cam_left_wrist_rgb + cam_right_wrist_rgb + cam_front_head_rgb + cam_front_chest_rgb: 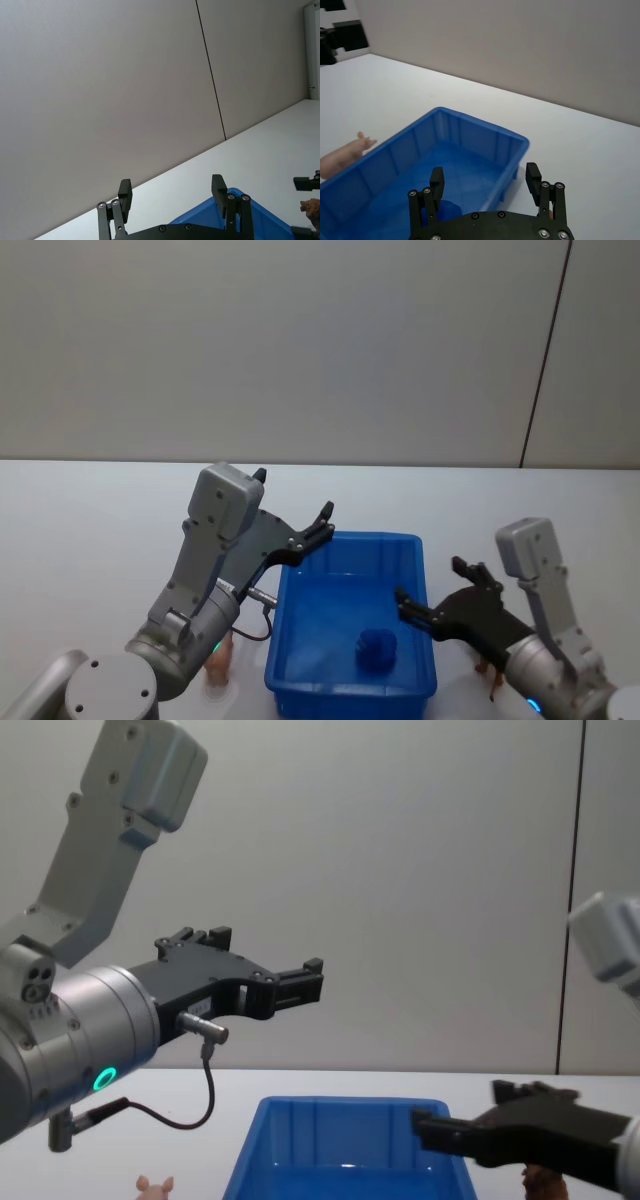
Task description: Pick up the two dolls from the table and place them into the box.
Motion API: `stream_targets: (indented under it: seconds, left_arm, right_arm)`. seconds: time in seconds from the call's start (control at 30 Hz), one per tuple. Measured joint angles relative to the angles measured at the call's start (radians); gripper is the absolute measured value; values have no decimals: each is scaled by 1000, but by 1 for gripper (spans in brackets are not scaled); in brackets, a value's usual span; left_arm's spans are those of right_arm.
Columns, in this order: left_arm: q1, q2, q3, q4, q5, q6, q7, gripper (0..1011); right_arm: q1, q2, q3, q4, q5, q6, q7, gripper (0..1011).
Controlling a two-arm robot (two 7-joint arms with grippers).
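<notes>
Two toys are sitting on the table outside the box: pink pig at its 9 o'clock, brown doll at 3.
You're hovering the left pincer at 10 and the right pincer at 3, both spread wide and empty, probably lining up grabs. No writing is showing.

The scene is backed by a plain, pale grey wall, against which the far edge of the white table is seen. The wall is divided by a thin dark seam (slightly slanted, towards the right in the head view). Everything is evenly lit.
</notes>
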Motion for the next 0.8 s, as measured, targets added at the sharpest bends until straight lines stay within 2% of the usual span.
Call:
stream_targets:
  seconds: [0.5,0.8]
  left_arm:
    - [0,0,0,0,0,0,0,1001]
    - [0,0,0,0,0,0,0,1001]
  right_arm:
    - [-106,63,41,-119,16,47,-204,1001]
    - [-147,86,56,-135,28,71,-249,1001]
